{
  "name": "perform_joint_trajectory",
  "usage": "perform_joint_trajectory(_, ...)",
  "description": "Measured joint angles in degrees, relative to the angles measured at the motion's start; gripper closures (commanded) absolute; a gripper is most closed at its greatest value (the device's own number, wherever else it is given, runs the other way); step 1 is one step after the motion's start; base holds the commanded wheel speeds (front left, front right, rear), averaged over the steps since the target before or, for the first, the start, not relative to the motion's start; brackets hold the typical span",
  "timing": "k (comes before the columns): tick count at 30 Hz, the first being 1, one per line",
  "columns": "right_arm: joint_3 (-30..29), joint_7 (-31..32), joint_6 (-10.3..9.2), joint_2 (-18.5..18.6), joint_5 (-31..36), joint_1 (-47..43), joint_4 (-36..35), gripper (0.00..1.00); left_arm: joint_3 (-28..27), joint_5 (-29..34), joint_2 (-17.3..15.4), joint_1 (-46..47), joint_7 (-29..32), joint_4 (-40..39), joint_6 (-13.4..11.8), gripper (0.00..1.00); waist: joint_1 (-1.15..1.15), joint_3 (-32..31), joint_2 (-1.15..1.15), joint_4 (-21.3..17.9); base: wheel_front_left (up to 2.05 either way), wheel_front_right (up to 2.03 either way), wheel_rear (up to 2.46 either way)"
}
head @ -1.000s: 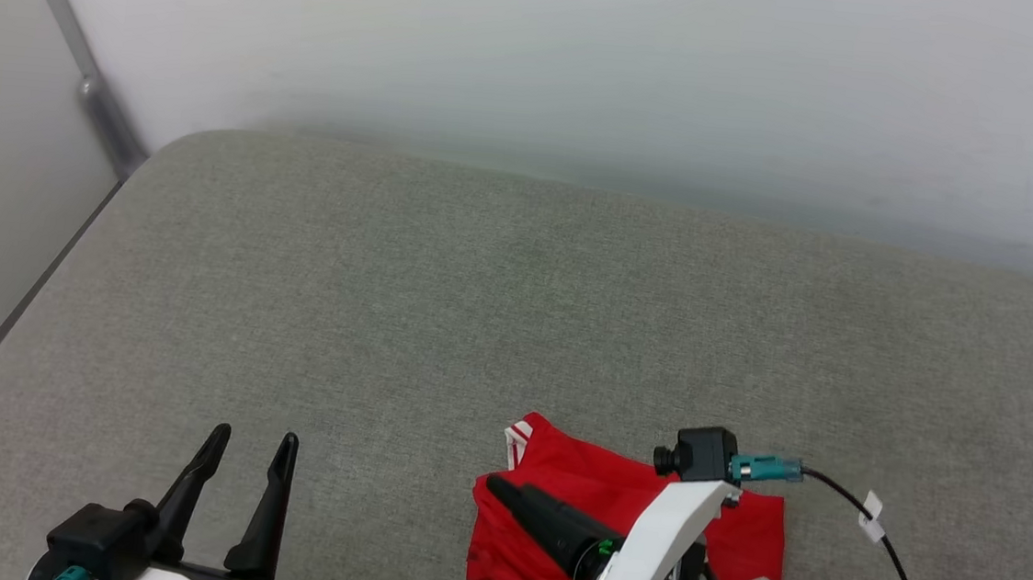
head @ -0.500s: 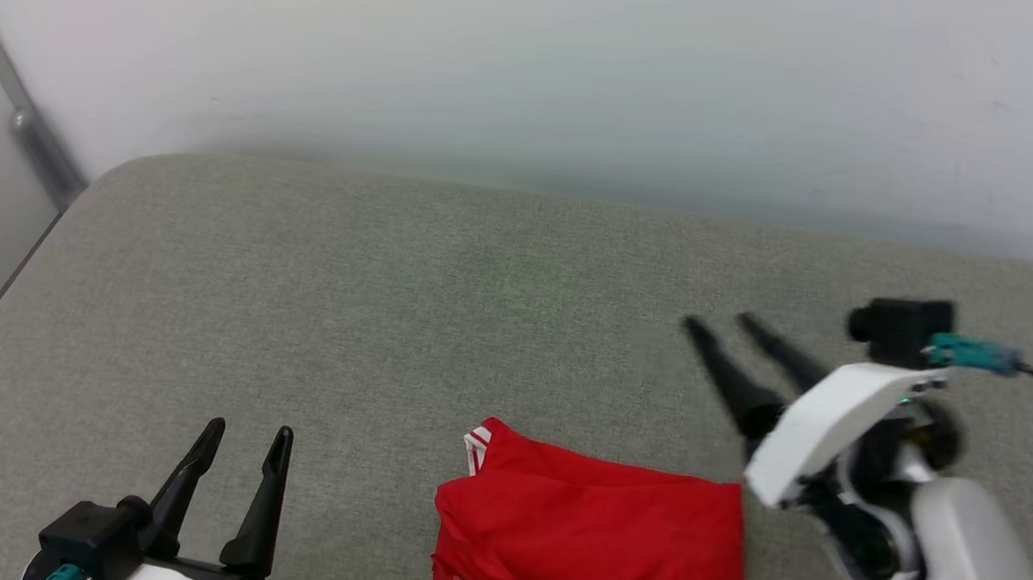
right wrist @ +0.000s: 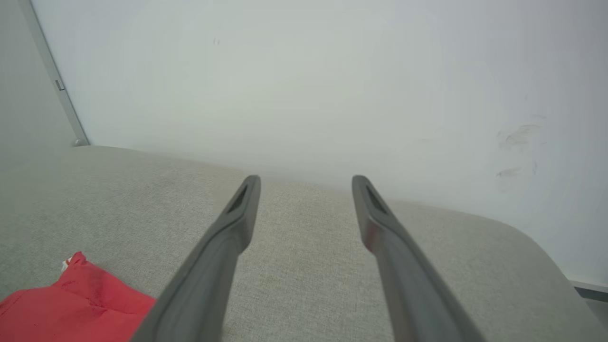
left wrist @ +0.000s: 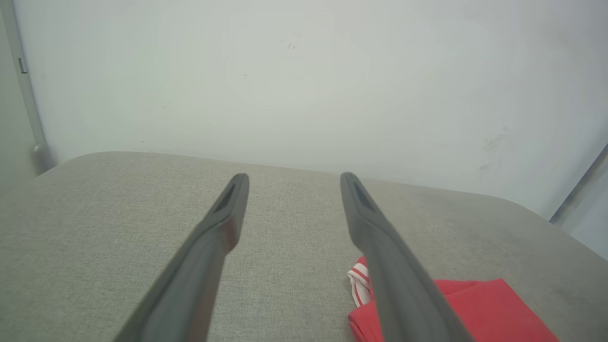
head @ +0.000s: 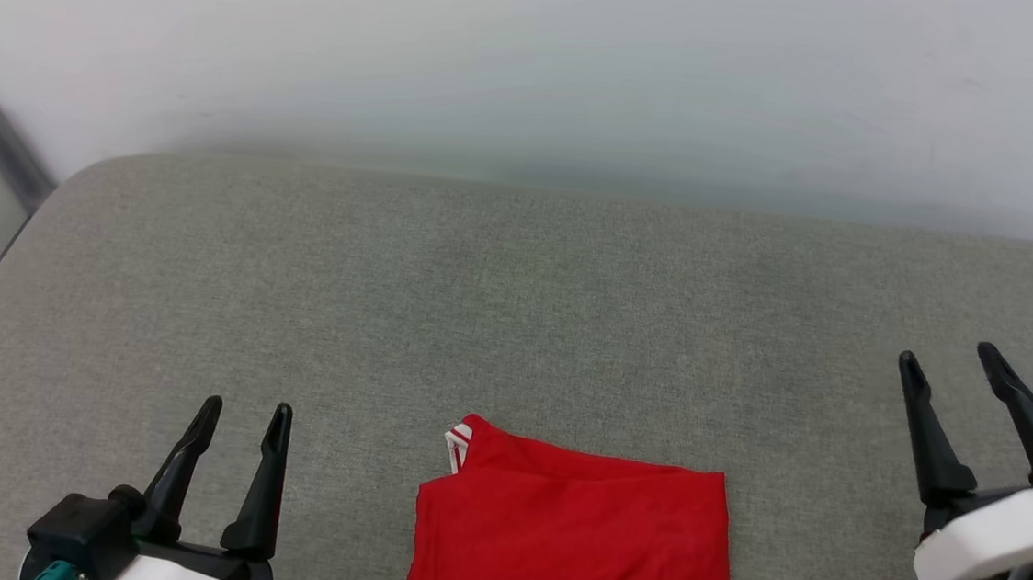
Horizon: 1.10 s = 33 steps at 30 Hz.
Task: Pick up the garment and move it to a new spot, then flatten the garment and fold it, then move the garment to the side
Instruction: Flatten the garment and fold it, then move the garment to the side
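Your head view: pale wall (head: 535,52) across the top, grey fabric surface (head: 515,308) below it. The garment (head: 570,543), folded into a red rectangle, lies flat at bottom centre, cut off by the frame edge, with striped trim (head: 459,439) poking out at its upper-left corner. Left claw (head: 247,406) is at lower left, right claw (head: 949,354) at lower right. Both are open and empty, fingers pointing up-frame, well apart from the garment.

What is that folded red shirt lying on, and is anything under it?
The red shirt lies on a grey fabric-covered surface, which shows around it on three sides. Whether anything sits beneath it, or inside its folds, is covered by the cloth.
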<state>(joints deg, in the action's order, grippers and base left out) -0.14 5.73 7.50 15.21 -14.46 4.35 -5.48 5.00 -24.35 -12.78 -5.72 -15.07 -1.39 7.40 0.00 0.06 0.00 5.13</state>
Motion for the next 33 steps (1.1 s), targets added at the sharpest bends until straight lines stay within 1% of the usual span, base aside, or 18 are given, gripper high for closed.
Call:
perform_joint_trajectory(6,-2.5,-5.9,0.00,-3.4,0.9,-5.9,-3.3,0.00,-1.8,0.6,0.9,-0.5,0.0,-2.6,0.0,0.00,0.00,1.1,0.00,-0.2,0.00,0.00,0.00)
perform_joint_trajectory(8,-2.8,-7.2,0.00,-5.2,1.2,-7.0,-4.1,0.00,-1.9,0.8,1.1,-0.8,0.0,-3.3,0.0,0.00,0.00,1.3,0.00,-0.1,0.00,0.00,0.00)
perform_joint_trajectory(12,-3.0,-9.7,0.00,-7.4,2.2,-8.7,-4.4,0.00,-1.1,1.0,1.3,-0.9,0.0,-4.6,0.0,0.00,0.00,1.6,0.00,0.2,0.00,0.00,0.00)
perform_joint_trajectory(19,-1.8,-11.7,0.00,-9.4,2.6,-9.9,-3.3,0.00,1.0,2.0,1.1,-0.9,0.0,-5.0,0.0,0.00,0.00,1.9,0.00,0.3,0.00,0.00,0.00)
perform_joint_trajectory(24,-1.5,-11.7,0.00,-10.1,2.9,-10.1,-2.9,0.00,1.5,2.1,1.0,-0.8,0.0,-4.9,0.0,0.00,0.00,2.1,0.00,0.1,0.00,0.00,0.00)
perform_joint_trajectory(26,-1.7,-11.4,0.00,-10.1,2.9,-10.1,-2.9,0.00,1.6,2.3,0.9,-0.8,0.0,-4.9,0.0,0.00,0.00,2.2,0.00,0.1,0.00,0.00,0.00)
perform_joint_trajectory(29,-1.6,-8.0,0.00,-10.0,2.4,-10.5,-3.2,0.00,1.6,2.4,0.9,-0.7,0.0,-5.0,0.0,0.00,0.00,2.5,0.00,0.2,0.00,0.00,0.00)
perform_joint_trajectory(31,-0.7,-4.1,0.00,-9.1,2.2,-10.5,-3.9,0.00,2.0,2.5,0.9,-0.7,0.0,-4.9,0.0,0.00,0.00,2.8,0.00,0.3,0.00,0.00,0.00)
perform_joint_trajectory(33,0.7,0.5,0.00,-7.7,0.3,-10.6,-4.9,0.00,2.3,2.5,0.8,-0.7,0.0,-4.7,0.0,0.00,0.00,3.0,0.00,0.4,0.00,0.00,0.00)
